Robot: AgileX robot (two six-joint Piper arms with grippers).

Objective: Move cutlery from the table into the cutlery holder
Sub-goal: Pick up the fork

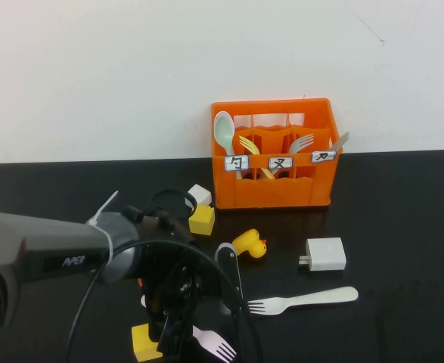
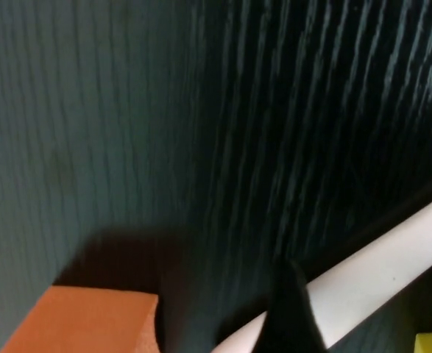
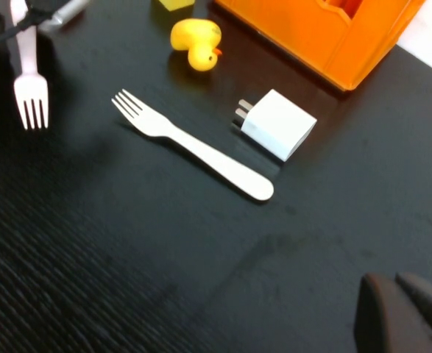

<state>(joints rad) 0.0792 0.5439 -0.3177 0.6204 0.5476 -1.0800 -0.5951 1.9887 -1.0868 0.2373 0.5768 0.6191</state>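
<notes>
Three white labels (image 1: 281,162) on cutlery holder (image 1: 282,189), characters readable.

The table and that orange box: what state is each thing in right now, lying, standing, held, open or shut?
Pink fork: flat on the table, left gripper over its handle.
White fork: flat on the table, untouched.
Holder: upright, cutlery standing in its compartments.
Green spoon: standing in the holder.
Duck: on the table.
Charger: lying flat.
Left gripper: open, low over the pink fork.
Right gripper: shut, above the table.
</notes>
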